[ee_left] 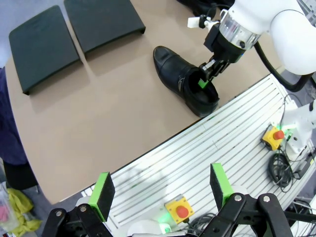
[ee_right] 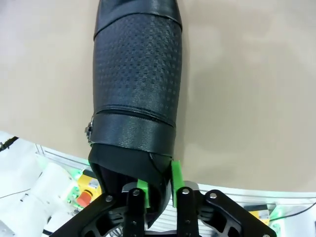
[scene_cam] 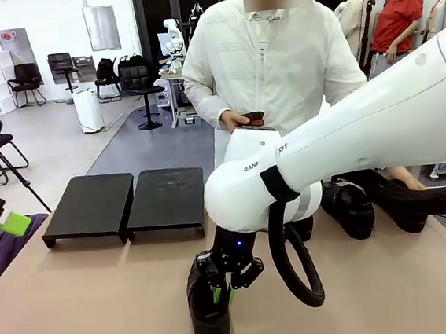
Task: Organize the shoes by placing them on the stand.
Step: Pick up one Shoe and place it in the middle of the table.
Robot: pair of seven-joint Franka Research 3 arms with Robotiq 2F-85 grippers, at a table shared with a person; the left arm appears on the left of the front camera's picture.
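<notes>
Black matte leather-like shoe with a rounded toe and thick sole: you have it standing on its sole on the tan tabletop, close to the robot's edge. The left wrist view puts its toe toward the stand and its heel nearest the table edge. It is off the stand, with bare table between the two.

Right gripper: reached across the middle from the right, it points down at the shoe's opening by the heel. In the right wrist view the green pads straddle the collar wall, one inside and one outside, with the jaws narrow. You cannot tell from the frames whether the pads are pressing the leather or only sit against it.

Stand: a low black rack of two flat rectangular panels side by side on short legs, at the left far part of the table. Both tops are bare.

Further black shoes sit at the far right of the table, partly hidden behind the white arm.

Left gripper: held back over the white slatted base on the robot's side, jaws wide apart, nothing between them.

A person in a white jacket stands at the far side, one hand on a small dark object at the waist.
</notes>
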